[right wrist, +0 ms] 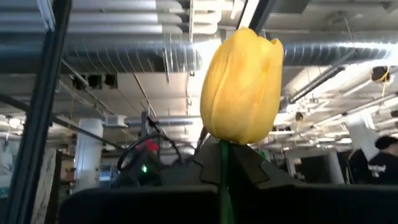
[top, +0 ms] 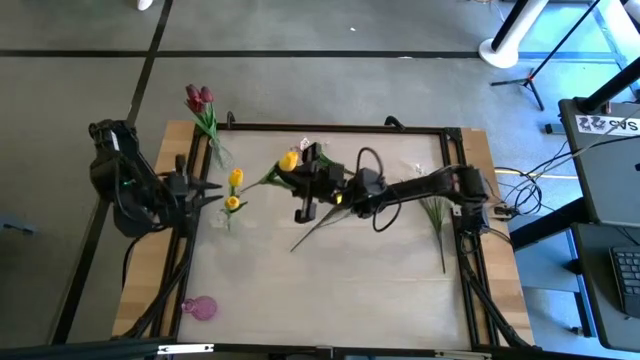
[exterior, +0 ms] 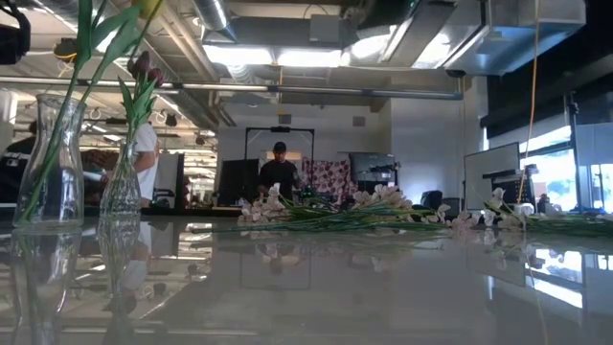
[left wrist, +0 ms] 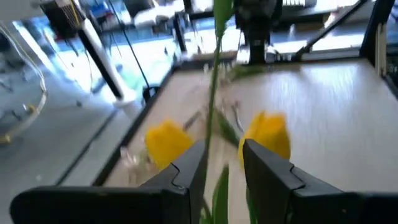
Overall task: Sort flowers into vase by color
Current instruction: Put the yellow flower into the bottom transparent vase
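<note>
**Yellow tulip held over the table centre**

You see the right gripper [top: 312, 172] clamped on the stalk of a yellow tulip [top: 289, 160], near the middle of the table [top: 330, 290]. Its long green stalk runs from the bloom at about 10 o'clock down toward 7 o'clock. In the right wrist view the bloom is closed, smooth and bright yellow. At 9 o'clock, the left gripper [top: 212, 190] has its fingers apart beside two yellow tulips [top: 234, 190] standing in a glass vase [exterior: 48, 163]. Dark red tulips [top: 199, 98] stand at 11 o'clock.
</note>
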Controlling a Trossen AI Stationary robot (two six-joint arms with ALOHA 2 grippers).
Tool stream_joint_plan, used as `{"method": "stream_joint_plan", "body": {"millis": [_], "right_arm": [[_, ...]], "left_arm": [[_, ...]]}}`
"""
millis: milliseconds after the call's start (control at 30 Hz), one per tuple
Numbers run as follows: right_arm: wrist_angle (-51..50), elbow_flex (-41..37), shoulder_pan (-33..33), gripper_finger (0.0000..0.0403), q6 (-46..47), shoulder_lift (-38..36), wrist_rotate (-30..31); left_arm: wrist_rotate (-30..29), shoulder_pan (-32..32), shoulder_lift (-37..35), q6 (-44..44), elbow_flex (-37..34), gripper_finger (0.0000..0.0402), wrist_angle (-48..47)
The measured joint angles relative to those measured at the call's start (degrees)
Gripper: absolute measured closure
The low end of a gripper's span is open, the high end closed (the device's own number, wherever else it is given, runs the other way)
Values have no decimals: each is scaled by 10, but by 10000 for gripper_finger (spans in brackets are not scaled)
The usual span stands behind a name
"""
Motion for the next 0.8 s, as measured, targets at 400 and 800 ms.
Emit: {"method": "stream_joint_plan", "body": {"millis": [400,800], "right_arm": [[-45,0,-11,394,-6,-18,-68],[-90,0,-15,394,-9,-18,-72]], "left_arm": [[57,147,-5,267,0,281,305],[320,366,61,306,0,254,429]]}}
